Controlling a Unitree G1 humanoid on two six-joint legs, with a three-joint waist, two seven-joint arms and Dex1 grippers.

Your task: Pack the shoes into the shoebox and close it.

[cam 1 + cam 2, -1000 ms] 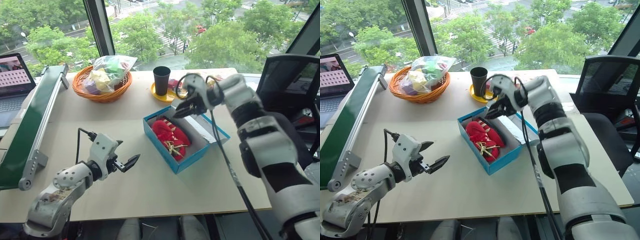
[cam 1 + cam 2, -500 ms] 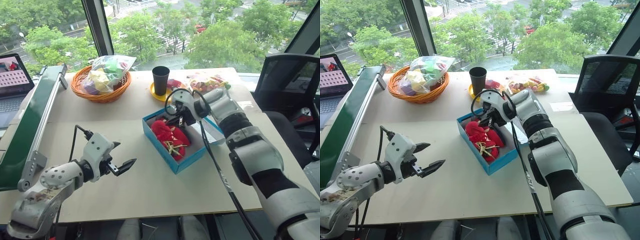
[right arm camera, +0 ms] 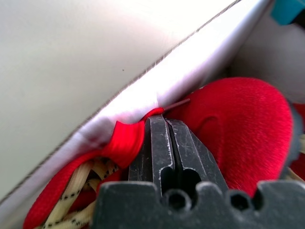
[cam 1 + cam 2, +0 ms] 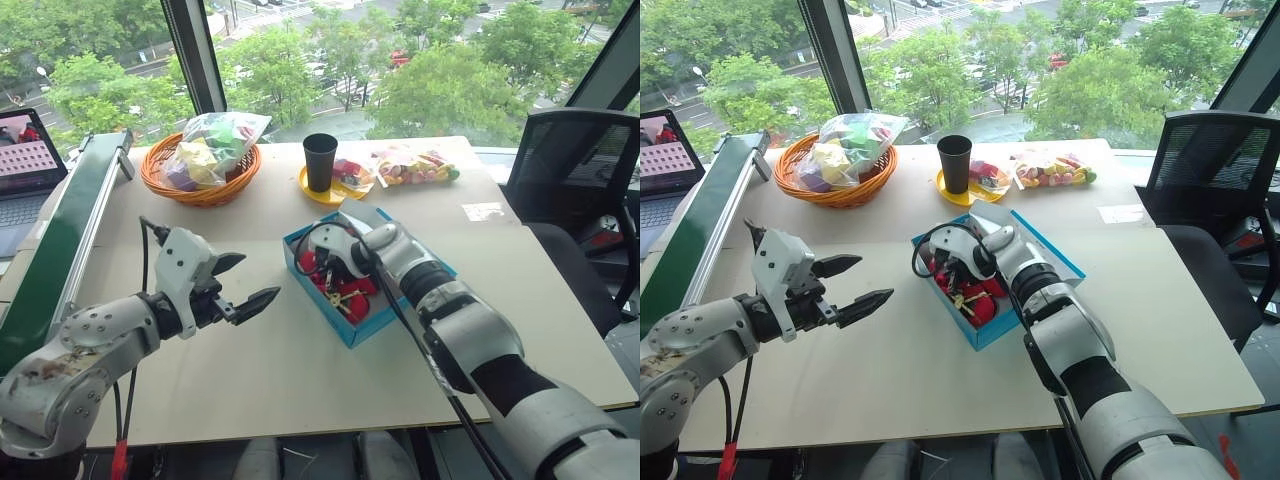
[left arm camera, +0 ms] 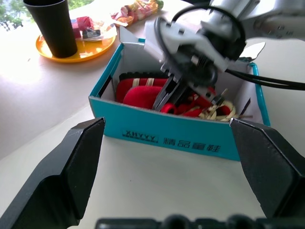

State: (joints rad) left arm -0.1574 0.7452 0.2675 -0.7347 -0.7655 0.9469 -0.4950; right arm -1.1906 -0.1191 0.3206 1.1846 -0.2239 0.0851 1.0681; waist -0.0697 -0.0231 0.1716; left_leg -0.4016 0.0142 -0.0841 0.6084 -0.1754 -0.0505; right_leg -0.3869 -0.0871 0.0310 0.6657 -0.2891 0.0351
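Window-side table (image 4: 300,380): shoebox (image 5: 190,138) at centre, lid open; shoes (image 4: 350,295) inside it; right gripper (image 5: 167,100), fingers pressed together, pushes them down to seat them; left gripper (image 4: 245,285) beside box, spread wide, empty

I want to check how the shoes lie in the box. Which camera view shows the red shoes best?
The left wrist view: it looks into the shoebox and shows both shoes with laces, the shut right pincer pressing among them. The eye views show them partly behind the arm. The right wrist view shows red fabric and laces against the white wall.
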